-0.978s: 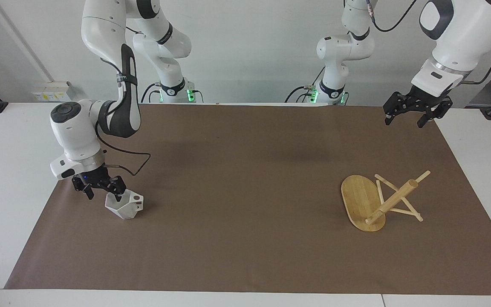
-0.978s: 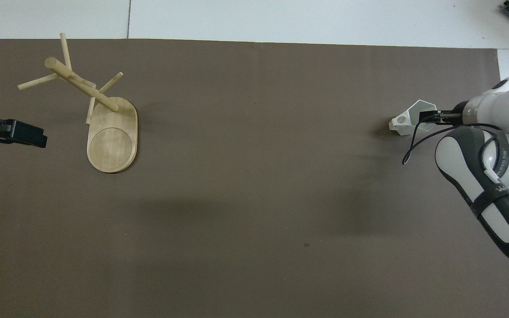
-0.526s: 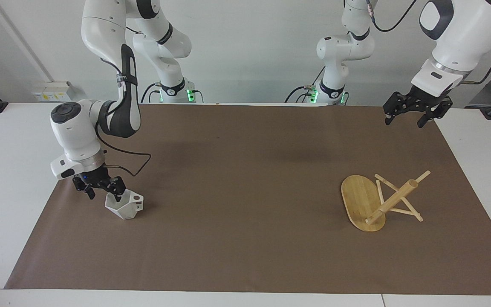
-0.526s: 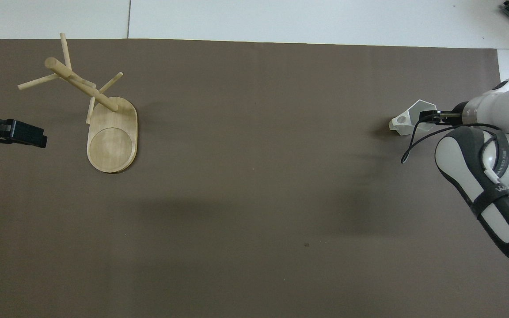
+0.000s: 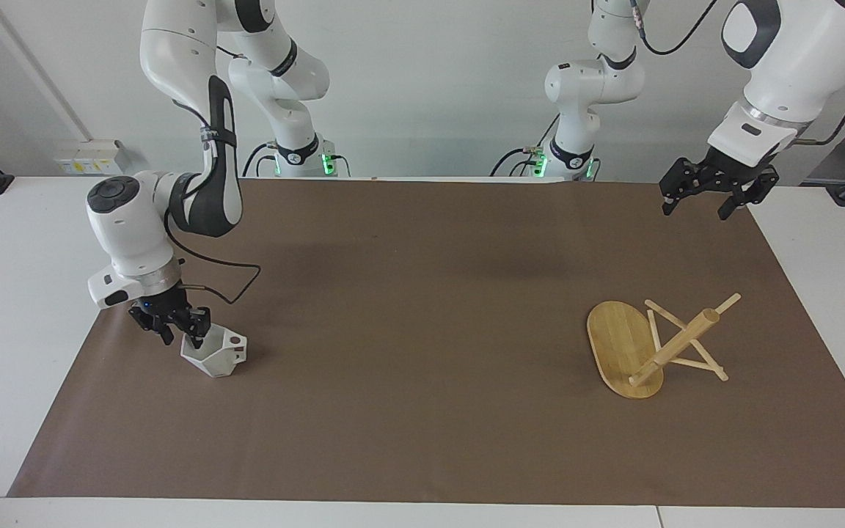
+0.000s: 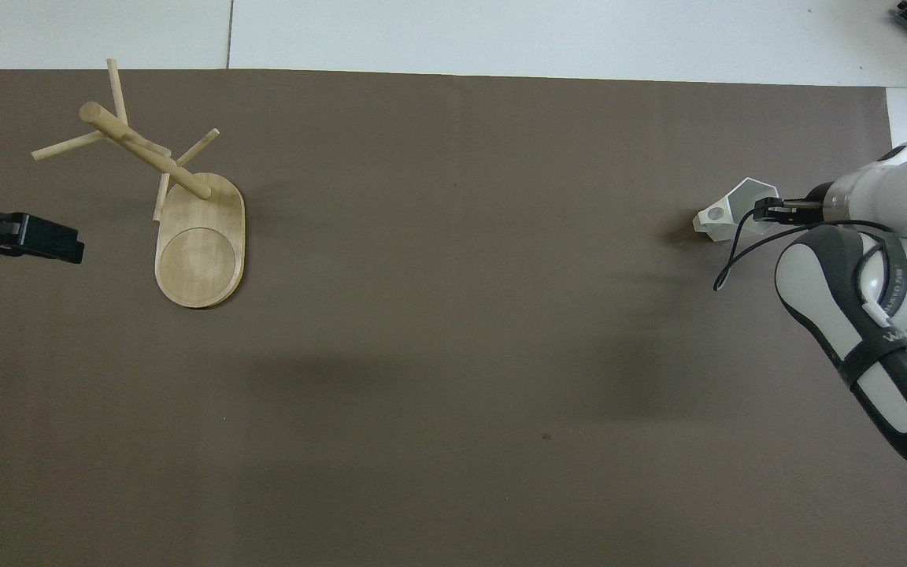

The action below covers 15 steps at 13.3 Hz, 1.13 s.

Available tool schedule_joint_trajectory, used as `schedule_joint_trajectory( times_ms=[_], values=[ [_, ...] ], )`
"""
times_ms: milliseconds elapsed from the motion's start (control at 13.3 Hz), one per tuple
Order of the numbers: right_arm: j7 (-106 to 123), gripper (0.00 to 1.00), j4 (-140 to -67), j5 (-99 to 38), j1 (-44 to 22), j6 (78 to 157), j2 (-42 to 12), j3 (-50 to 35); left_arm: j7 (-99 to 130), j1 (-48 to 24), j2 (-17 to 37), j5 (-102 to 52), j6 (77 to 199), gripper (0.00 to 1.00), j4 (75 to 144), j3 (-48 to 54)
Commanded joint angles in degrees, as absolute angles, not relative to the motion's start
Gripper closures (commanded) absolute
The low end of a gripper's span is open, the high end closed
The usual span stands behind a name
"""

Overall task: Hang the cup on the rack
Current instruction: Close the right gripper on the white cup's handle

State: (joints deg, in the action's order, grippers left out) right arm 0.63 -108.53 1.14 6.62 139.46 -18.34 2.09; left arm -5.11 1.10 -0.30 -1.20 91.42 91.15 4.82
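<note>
The right claw point(image 5: 182, 331) is down at the cup point(image 5: 213, 353), which sits on the brown mat point(image 5: 408, 330) at the right arm's end of the worktop point(image 5: 12, 293); one finger dips inside the rim, the other stands outside the wall, and whether they grasp it yet I cannot tell. The rack point(image 5: 650, 345) stands upright toward the left arm's end, well apart from the cup. The left claw point(image 5: 705, 196) waits released above the mat's end.
</note>
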Motion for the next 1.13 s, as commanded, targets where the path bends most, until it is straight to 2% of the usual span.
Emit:
schedule_joint_trajectory(
  times_ms=[0,1053],
  values=[
    [-0.09,0.51,-108.72,1.05,7.03,138.52,-18.02,1.85,-4.75,1.49,-1.32,-0.09,90.97,0.0,92.11,5.1],
    [-0.09,0.85,-108.19,1.05,6.68,137.55,-17.93,1.67,-3.35,1.32,-1.67,-1.05,89.91,0.0,92.55,5.36]
  ],
)
